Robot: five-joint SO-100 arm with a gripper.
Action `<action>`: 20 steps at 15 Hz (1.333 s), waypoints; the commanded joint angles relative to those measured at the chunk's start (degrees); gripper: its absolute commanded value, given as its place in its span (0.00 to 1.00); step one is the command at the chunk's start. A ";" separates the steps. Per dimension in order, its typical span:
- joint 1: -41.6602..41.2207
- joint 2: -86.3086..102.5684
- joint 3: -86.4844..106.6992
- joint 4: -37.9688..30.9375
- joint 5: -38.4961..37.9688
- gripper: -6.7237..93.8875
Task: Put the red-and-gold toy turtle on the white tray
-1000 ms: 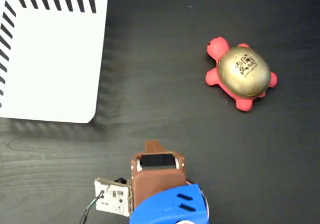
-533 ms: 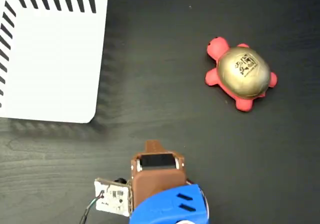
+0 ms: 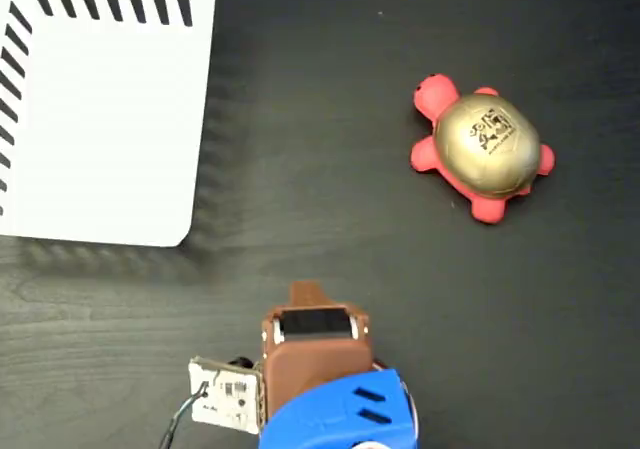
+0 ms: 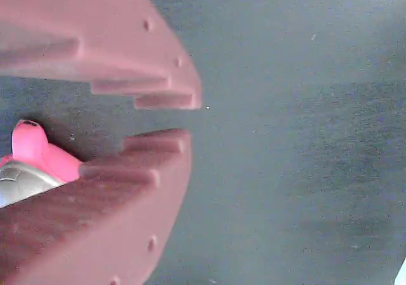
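In the fixed view the red-and-gold toy turtle (image 3: 485, 154) lies on the dark table at the upper right, with its coral head pointing up-left and its gold shell bearing a black logo. The white tray (image 3: 100, 119), with black stripes along its top and left edges, fills the upper left and holds nothing. My gripper (image 3: 305, 291) sits low at the bottom centre, well short of both. In the wrist view the brown fingers (image 4: 158, 158) are nearly together around my gripper (image 4: 187, 117), holding nothing. The turtle (image 4: 28, 148) peeks through the slit at the left.
The blue arm body (image 3: 340, 414) and a small circuit board with wires (image 3: 225, 394) occupy the bottom edge of the fixed view. The dark wood-grain table (image 3: 330, 89) lies bare between tray and turtle.
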 commanded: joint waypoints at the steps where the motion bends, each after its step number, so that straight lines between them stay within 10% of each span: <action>1: -0.44 0.00 -0.70 0.35 0.35 0.07; 12: 5.71 -37.53 -18.19 -12.48 8.70 0.07; 20: 19.51 -84.55 -66.53 8.70 14.68 0.07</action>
